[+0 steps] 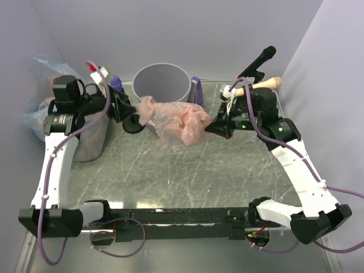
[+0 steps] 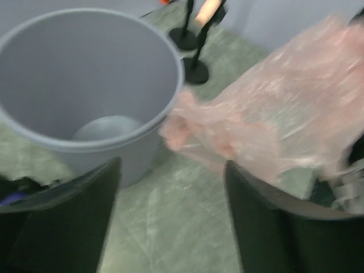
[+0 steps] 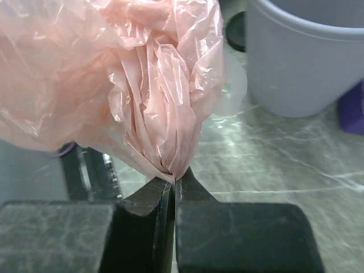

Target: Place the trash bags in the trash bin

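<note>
The grey trash bin [image 1: 161, 83] stands at the back middle of the table; it is empty inside in the left wrist view [image 2: 85, 74]. A crumpled pink trash bag [image 1: 177, 119] hangs just in front of the bin, one end near its rim. My right gripper [image 1: 214, 126] is shut on the bag's right end; in the right wrist view its jaws [image 3: 173, 183] pinch a gathered fold of the bag [image 3: 131, 74]. My left gripper [image 1: 128, 112] is open at the bag's left end; its fingers [image 2: 68, 222] stand wide apart, with the bag [image 2: 273, 119] just ahead of them.
A small purple box [image 1: 196, 90] stands to the right of the bin. A purple-topped black stand is to its left. A clear plastic bag [image 1: 38, 96] and a container [image 1: 90, 142] are at the far left. Black stands [image 1: 259, 61] and a wooden handle [image 1: 266, 83] are at back right.
</note>
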Available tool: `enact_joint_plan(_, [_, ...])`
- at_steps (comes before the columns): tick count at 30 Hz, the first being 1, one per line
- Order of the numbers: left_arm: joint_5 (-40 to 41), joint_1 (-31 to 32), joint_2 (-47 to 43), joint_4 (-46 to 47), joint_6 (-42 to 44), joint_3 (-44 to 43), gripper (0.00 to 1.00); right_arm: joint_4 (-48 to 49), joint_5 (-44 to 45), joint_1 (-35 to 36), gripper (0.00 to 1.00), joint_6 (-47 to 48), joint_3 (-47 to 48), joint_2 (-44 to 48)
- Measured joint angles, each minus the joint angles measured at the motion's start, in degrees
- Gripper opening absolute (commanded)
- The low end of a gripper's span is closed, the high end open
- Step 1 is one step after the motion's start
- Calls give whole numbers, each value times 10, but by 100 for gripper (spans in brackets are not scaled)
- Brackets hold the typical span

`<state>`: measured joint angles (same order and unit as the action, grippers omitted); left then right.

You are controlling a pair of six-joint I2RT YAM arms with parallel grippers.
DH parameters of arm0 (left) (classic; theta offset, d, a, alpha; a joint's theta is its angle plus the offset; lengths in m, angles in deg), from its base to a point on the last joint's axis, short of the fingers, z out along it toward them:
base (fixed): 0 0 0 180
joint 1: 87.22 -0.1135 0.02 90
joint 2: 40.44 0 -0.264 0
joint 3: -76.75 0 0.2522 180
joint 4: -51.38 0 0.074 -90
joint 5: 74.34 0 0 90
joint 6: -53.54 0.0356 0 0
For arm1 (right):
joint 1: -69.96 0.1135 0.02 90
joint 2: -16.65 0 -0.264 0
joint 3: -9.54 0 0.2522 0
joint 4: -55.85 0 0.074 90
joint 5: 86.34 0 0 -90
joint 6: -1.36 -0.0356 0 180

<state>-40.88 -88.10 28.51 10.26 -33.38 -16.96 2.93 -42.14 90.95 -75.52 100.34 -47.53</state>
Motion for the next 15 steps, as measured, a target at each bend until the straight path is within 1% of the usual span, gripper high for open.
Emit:
enact_joint_plan(1, [10, 0, -10, -21, 43, 3, 91, -12, -14, -2, 0, 1, 8, -4])
enact_joint_plan(3, [36, 2, -33, -58, 139, 12, 96, -33, -40, -10, 0, 5, 27, -16])
enact_joint_plan(4, [45, 2, -41, -66, 170, 17, 99, -40, -48, -14, 0, 7, 36, -22])
enact_joint_plan(5, [56, 3, -50, -66, 200, 25, 97, -50, -61, -18, 0, 9, 47, -30])
enact_joint_plan(6, [70, 8, -66, -58, 243, 42, 97, -58, -73, -23, 0, 11, 57, -39])
enact_joint_plan(7, [76, 12, -77, -53, 270, 55, 97, -65, -84, -28, 0, 13, 65, -47])
enact_joint_plan(10, [102, 36, -124, 13, 357, 128, 97, -90, -115, -37, 1, 16, 85, -73])
enact_joint_plan(11, [112, 45, -138, 47, 374, 153, 97, -97, -122, -39, 1, 17, 88, -79])
enact_joint_plan(13, [133, 67, -169, 143, 415, 220, 97, -109, -133, -39, 1, 18, 90, -86])
enact_joint_plan(15, [146, 83, -184, 204, 448, 262, 97, -119, -139, -40, 1, 17, 91, -88])
